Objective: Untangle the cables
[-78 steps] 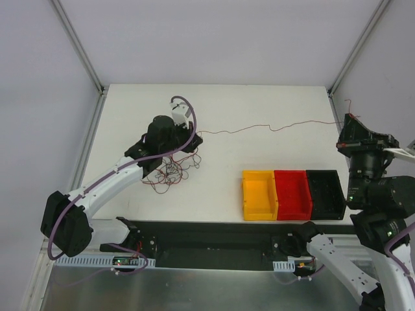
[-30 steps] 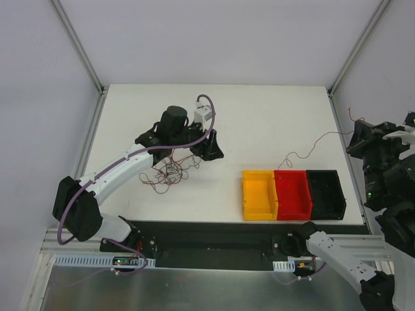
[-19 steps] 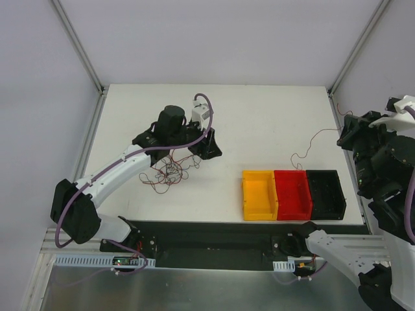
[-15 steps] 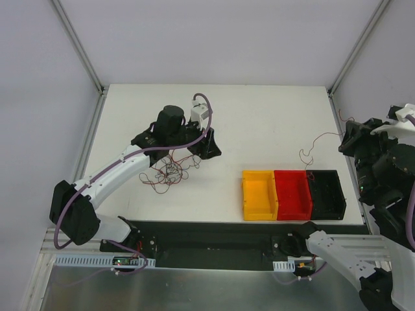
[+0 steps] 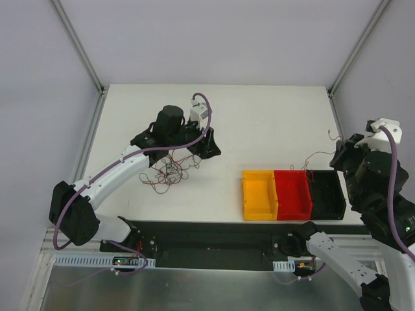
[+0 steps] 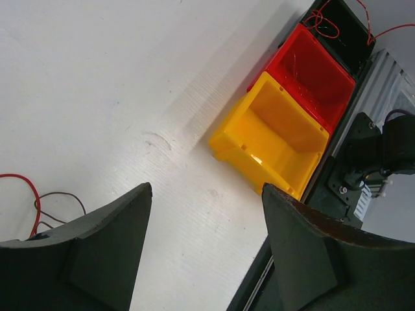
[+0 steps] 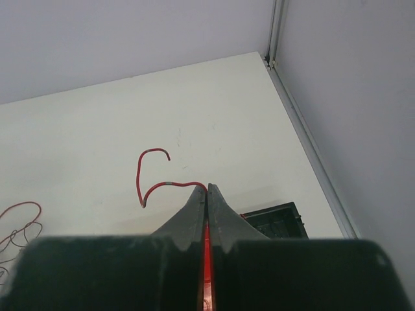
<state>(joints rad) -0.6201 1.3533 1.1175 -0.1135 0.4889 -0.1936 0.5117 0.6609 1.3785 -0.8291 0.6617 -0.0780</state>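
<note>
- Clamping one red cable (image 7: 139, 178), the right hand (image 7: 206, 188) dangles it into the black bin (image 5: 324, 194) at 4 o'clock, likely to drop it there.
- Spread open, the left hand (image 6: 202, 194) hovers over the tangled cables (image 5: 170, 172) at 9 o'clock on the counter (image 5: 259, 123), probably ready to pick another.

Yellow bin (image 5: 259, 194), red bin (image 5: 293, 193), black bin (image 5: 331, 194)
</note>
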